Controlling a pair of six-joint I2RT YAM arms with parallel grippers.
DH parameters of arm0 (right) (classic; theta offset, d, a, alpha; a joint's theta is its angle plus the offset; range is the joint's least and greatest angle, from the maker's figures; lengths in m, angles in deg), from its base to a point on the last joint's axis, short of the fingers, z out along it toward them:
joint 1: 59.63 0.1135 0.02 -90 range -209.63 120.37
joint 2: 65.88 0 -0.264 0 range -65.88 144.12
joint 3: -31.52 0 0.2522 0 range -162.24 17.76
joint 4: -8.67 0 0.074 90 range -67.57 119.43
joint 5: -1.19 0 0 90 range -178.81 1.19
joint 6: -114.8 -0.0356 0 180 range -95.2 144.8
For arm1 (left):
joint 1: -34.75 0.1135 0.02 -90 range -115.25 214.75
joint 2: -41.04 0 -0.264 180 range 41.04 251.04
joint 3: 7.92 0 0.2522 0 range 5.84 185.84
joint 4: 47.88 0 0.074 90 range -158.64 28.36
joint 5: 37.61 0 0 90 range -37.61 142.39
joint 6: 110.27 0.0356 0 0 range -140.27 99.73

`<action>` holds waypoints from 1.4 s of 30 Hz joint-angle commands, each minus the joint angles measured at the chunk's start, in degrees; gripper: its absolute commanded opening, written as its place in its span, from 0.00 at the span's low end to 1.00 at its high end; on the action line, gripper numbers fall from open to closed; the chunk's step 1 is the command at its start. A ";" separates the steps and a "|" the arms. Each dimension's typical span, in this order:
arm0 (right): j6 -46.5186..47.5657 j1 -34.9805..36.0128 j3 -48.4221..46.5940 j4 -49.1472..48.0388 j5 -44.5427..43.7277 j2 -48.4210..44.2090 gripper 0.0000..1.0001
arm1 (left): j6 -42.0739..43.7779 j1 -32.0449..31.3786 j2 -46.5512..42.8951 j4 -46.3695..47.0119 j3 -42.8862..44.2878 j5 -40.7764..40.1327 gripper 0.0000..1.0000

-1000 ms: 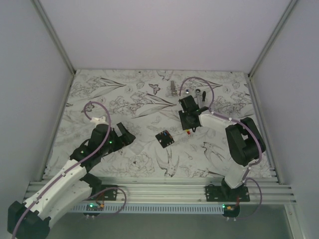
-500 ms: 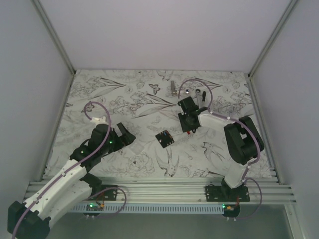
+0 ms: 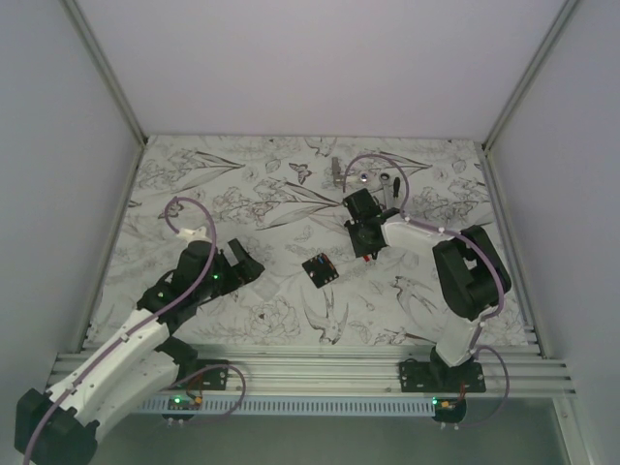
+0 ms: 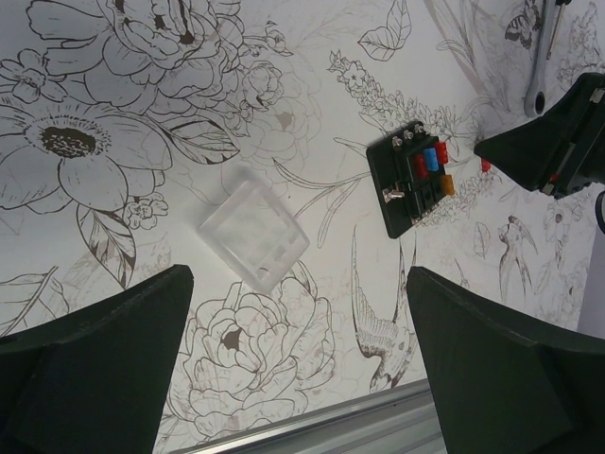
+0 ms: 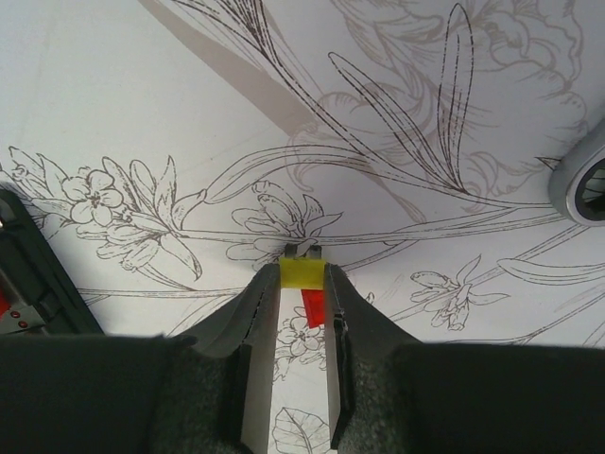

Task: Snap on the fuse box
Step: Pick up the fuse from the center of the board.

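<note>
1. The fuse box (image 3: 321, 269) lies near the middle of the surface, uncovered and untouched.
2. Just beyond it, the right jaws have narrowed and now pinch a loose yellow fuse (image 5: 302, 272), with a red fuse (image 5: 314, 307) beside it. Fuses likely go in before the cover.
3. The clear cover (image 4: 253, 236) lies apart, toward the left edge, below the wide-open left jaws.
4. A silver wrench (image 4: 539, 57) near the far edge obstructs nothing.

Left end effector (image 4: 298, 312) is wide open, hanging over the flower-print tabletop (image 4: 113, 85). A clear plastic cover (image 4: 253, 236) lies flat just ahead of the fingers. The fuse box (image 4: 411, 182) sits apart to its right with red, blue and orange fuses showing. The right end effector (image 4: 487, 149) is just beside the box, and there's a silver wrench (image 4: 539, 66) up in the corner.
</note>
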 commanded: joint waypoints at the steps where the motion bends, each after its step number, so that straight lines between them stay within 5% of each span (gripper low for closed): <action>1: 0.26 1.01 -1.08 1.35 -2.26 0.81 0.22 | -0.48 0.43 0.81 0.12 1.71 1.75 1.00; 24: 7.57 12.92 1.35 -10.54 6.77 -14.99 0.18 | -2.07 0.43 17.83 12.92 9.69 18.09 0.92; 42: 9.93 16.47 9.33 -25.48 20.24 -23.21 0.18 | -4.70 -1.42 28.20 20.05 16.61 24.45 0.59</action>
